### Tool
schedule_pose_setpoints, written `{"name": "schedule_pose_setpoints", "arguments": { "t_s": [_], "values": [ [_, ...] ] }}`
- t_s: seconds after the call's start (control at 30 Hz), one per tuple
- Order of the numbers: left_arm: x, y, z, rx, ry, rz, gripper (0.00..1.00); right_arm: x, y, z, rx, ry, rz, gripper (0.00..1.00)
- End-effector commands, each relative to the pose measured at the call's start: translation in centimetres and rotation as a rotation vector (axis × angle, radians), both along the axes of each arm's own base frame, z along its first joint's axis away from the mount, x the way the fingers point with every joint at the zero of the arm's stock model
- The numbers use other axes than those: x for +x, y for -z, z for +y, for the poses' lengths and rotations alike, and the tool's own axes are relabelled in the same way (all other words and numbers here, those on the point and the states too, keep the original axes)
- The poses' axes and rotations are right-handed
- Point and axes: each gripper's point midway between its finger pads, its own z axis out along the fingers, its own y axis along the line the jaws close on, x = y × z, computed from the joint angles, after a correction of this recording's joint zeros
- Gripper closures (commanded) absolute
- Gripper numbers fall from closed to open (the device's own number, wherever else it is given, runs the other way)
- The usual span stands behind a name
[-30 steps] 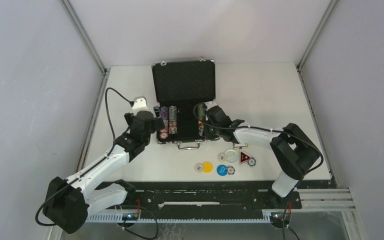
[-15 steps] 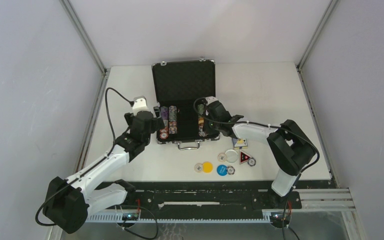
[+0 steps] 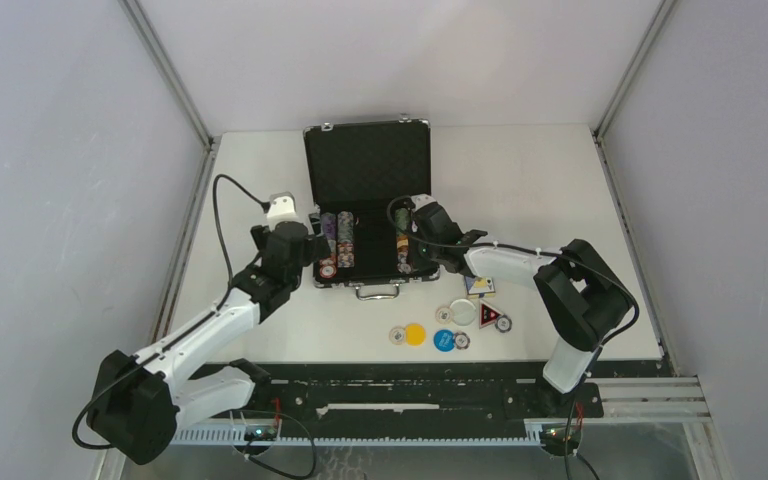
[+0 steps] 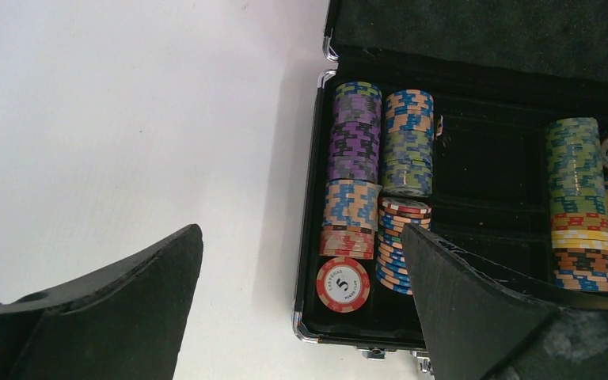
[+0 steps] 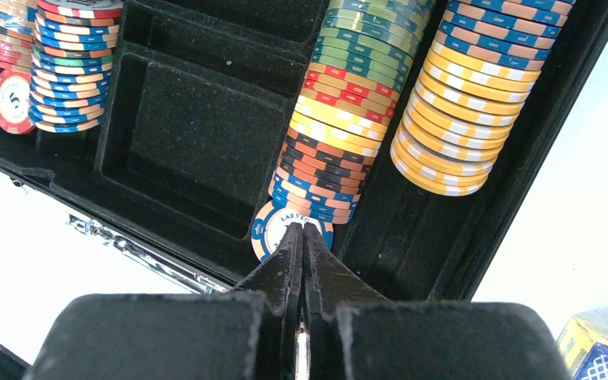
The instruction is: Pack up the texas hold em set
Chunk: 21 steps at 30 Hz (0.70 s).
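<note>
Tips of right gripper (image 5: 302, 231) – pressed together – touch blue chip (image 5: 273, 224) at near end of chip row (image 5: 340, 119), axis running fwd; left gripper (image 4: 301, 233) spread, empty.

The white worktop (image 3: 540, 190) bears the open black briefcase (image 3: 367, 165) mid-way along its far edge, and toward the near edge the card deck (image 3: 480, 286), white button (image 3: 463, 312), triangle token (image 3: 488, 312), yellow button (image 3: 415, 334) and blue button (image 3: 444, 340).

White tabletop (image 3: 540, 180) between pale grey walls (image 3: 60, 150), slanted metal corner posts (image 3: 165, 70).
</note>
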Motion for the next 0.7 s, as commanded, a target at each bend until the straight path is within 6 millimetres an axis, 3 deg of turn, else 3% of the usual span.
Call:
{"name": "schedule_pose_setpoints", "arguments": {
  "t_s": [0.0,0.13,0.3,0.43,0.53,0.6,0.67],
  "values": [
    [0.8,-2.3,-0.3,-0.03,0.004,-0.067,0.0,0.6,-2.5,1.1,0.043,-0.018,-0.065,0.99],
    [0.4,-2.2,-1.0,-0.074,0.035,-0.069,0.0,-0.1,-4.1,1.2,0.051,-0.032,-0.097,0.93],
    [0.1,-1.9,-1.4,-0.104,0.047,-0.082,0.01,-1.2,-5.4,1.5,0.048,-0.069,-0.117,0.71],
    [0.6,-1.4,-1.2,-0.086,0.032,-0.084,0.1,-1.8,-6.6,2.7,0.064,-0.119,-0.128,0.7],
    [1.2,-1.0,-1.8,-0.089,0.039,-0.061,0.36,-1.9,-7.2,3.8,0.063,-0.159,-0.134,0.84],
    [1.3,-0.5,-2.4,-0.103,0.059,-0.054,0.58,-1.6,-7.4,3.9,0.055,-0.146,-0.145,1.0],
    [1.5,-0.2,-2.9,-0.116,0.08,-0.048,0.81,-1.4,-7.8,3.3,0.064,-0.124,-0.159,1.0]
  ]
}}
